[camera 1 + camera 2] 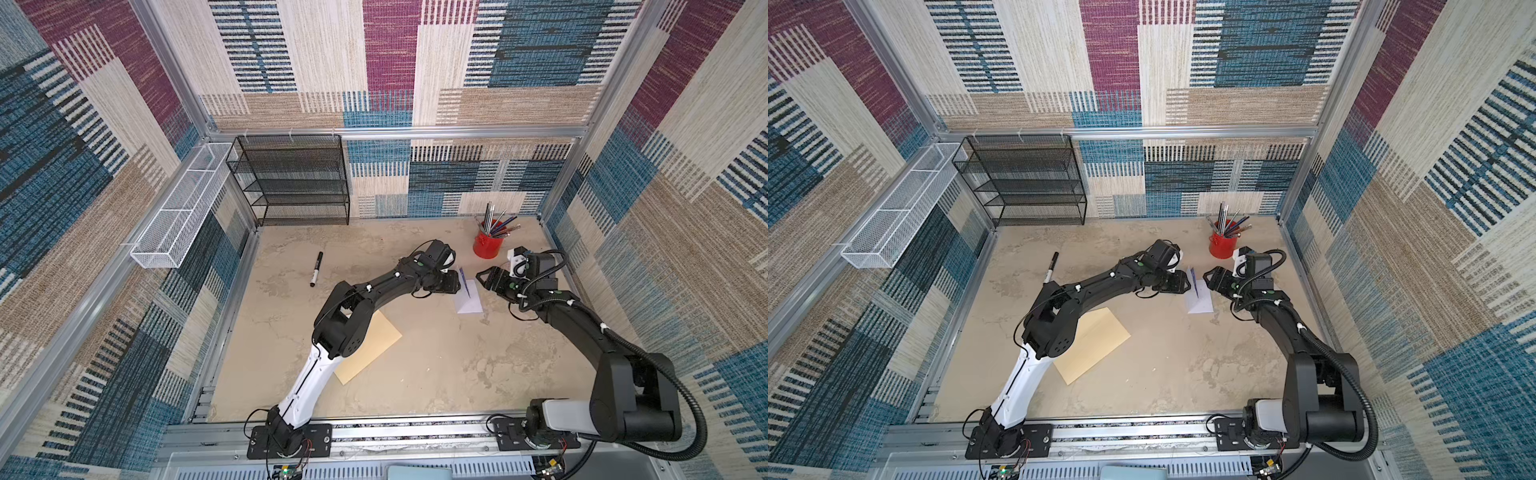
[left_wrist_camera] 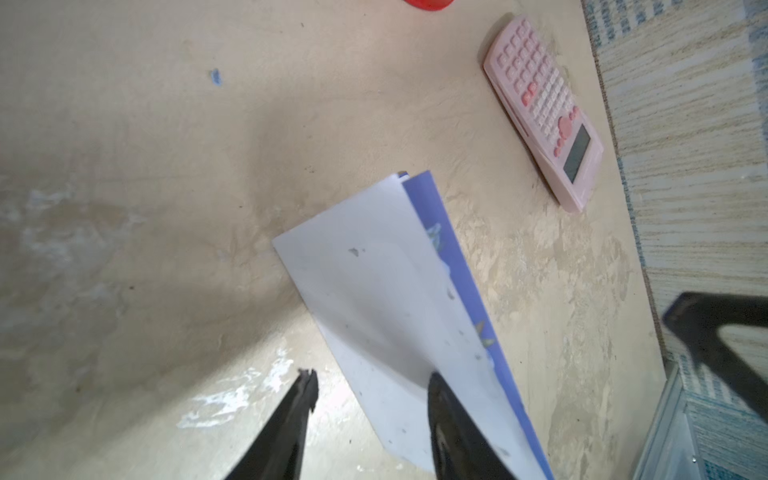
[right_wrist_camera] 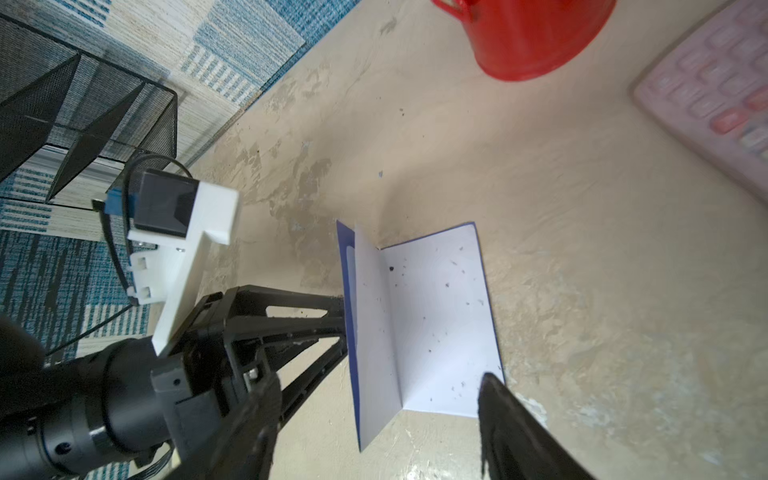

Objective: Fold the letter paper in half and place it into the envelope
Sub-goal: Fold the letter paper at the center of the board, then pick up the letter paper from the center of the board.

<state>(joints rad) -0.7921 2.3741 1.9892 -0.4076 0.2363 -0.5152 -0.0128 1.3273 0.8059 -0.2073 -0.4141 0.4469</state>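
Honestly, that letter paper [image 1: 470,302] looks floppy

It sits far right, one flap standing, between the left gripper [image 1: 456,285], fingers apart with one tip at the white back, and the right gripper [image 1: 482,277], gaping wide. Seems light and springy to me, so you'd pinch both layers near the free edges

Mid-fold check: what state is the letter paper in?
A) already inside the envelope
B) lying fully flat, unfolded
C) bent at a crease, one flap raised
C: the letter paper has one part flat on the table and a flap standing up at the crease; the envelope lies apart.
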